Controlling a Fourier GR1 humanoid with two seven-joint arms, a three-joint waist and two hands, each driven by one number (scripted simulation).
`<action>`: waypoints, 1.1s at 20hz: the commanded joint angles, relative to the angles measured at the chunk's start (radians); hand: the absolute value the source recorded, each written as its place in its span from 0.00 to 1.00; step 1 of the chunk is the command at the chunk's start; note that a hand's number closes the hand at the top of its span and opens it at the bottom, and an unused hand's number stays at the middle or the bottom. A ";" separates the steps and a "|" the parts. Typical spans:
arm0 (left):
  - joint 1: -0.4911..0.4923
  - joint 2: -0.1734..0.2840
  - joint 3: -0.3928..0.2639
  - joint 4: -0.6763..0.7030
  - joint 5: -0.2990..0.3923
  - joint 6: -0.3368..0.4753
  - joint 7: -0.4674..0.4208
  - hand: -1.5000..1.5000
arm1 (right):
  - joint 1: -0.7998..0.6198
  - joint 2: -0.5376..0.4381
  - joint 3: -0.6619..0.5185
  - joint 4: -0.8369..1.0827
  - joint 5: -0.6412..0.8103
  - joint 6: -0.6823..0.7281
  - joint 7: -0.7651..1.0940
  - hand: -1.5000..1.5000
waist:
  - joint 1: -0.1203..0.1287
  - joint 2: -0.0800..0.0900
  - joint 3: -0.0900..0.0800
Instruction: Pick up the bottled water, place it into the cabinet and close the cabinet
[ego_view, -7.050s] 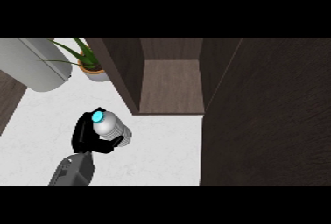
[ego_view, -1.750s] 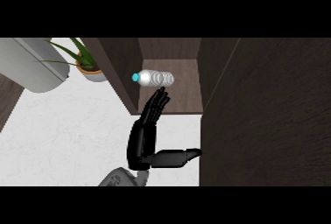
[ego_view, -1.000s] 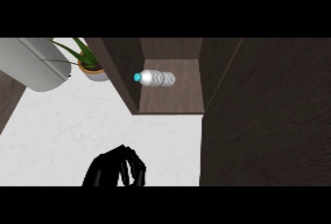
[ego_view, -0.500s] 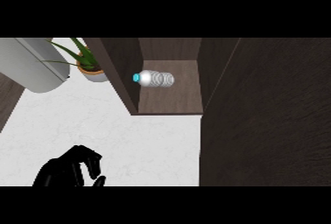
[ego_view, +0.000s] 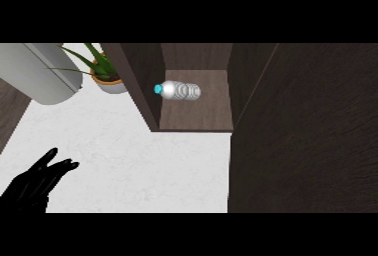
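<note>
Bottled water (ego_view: 180, 90): lies on its side on the cabinet (ego_view: 193, 107) shelf, toward the back left, close to the left wall. The blue cap (ego_view: 157, 89) is turned toward that wall.
Contact: nothing is touching the bottle; it is seen well apart from the only hand in view.
Left hand (ego_view: 33, 182): shown at the lower left edge above the white counter (ego_view: 140, 165). Its fingers are straight and slightly spread, and nothing is pinched or held.
Right hand: not shown.
Cabinet door (ego_view: 306, 125): judged to be the dark panel at the right, standing open; closing is judged to be the 1 step left.
Handling, weight: a small plastic bottle is expected to be light.
Handling, stiffness: the ribbed wall is expected to give under squeeze; the cap end is stiffer.
Handling, stability: rolling is likely while it lies on its side.
Grasp site: if regrasping is required, the ribbed mid-body is recommended, fingers wrapped across it.
Other items: potted plant (ego_view: 100, 70) and grey cylinder (ego_view: 44, 72) at the upper left, to be left untouched.
</note>
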 joint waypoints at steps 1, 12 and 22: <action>0.060 0.040 0.057 -0.014 0.043 -0.039 -0.008 0.00 | -0.010 -0.008 0.033 -0.309 0.132 -0.040 0.079 1.00 | 0.012 0.000 -0.004; 0.142 0.111 0.169 -0.032 0.144 -0.136 -0.007 0.00 | -0.218 -0.077 0.183 -0.280 0.167 -0.062 0.178 1.00 | 0.029 -0.014 -0.012; 0.219 0.161 0.265 -0.014 0.200 -0.220 -0.025 0.00 | -0.404 -0.047 0.373 -0.199 0.174 -0.237 0.296 1.00 | 0.039 -0.015 -0.016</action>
